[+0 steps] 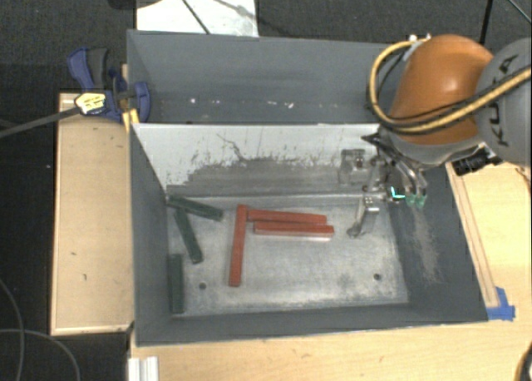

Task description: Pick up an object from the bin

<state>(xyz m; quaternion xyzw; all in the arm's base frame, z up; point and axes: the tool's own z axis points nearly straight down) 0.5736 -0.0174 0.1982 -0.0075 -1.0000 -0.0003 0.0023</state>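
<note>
As the arm (440,88), capped in its orange cover, reaches in from the right, the gripper (359,192) hangs over bare floor on the right side of the grey metal bin (274,80). Its fingers (362,220) are spread apart with nothing between them. Just to its left lie two red bars (287,220) side by side, their right ends near the lower finger. A third red bar (238,246) is set at a right angle by their left ends, and three dark green bars (189,238) lie scattered near the bin's left wall.
</note>
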